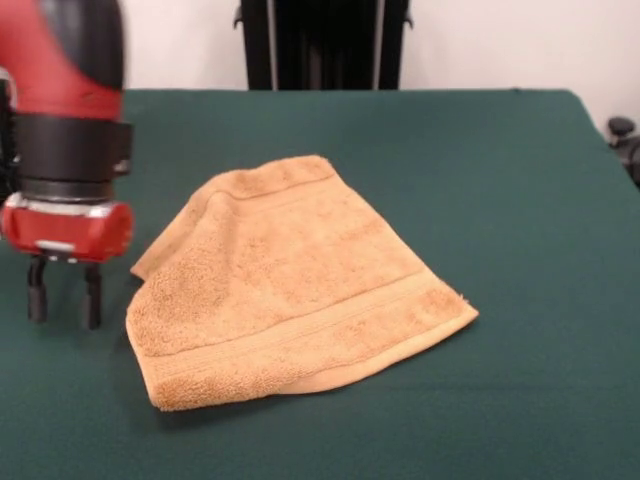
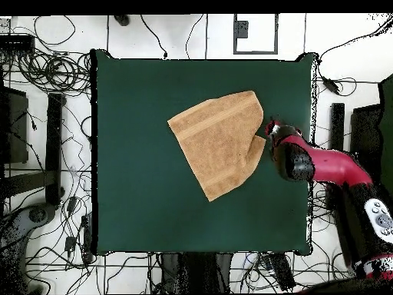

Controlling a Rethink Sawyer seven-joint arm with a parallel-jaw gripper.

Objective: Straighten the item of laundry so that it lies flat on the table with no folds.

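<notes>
The tan-orange towel point(image 1: 290, 275) lies near the middle of the dark green table point(image 1: 520, 200). Its side towards my gripper is folded over on itself, and a woven band runs along its near hem. My gripper point(image 1: 64, 312) hangs just left of the towel's folded edge, open and empty, with its fingertips point(image 1: 93, 310) close to the cloth of the table. In the overhead view the towel point(image 2: 219, 142) lies right of the table's point(image 2: 138, 192) centre, and the gripper point(image 2: 270, 130) is at its right edge, mostly hidden under the red wrist.
The black pedestal point(image 1: 320, 45) stands behind the table's far edge. A black object point(image 1: 622, 130) sits off the table's right side. Many cables point(image 2: 46, 69) and dark equipment point(image 2: 15, 123) lie on the floor around the table.
</notes>
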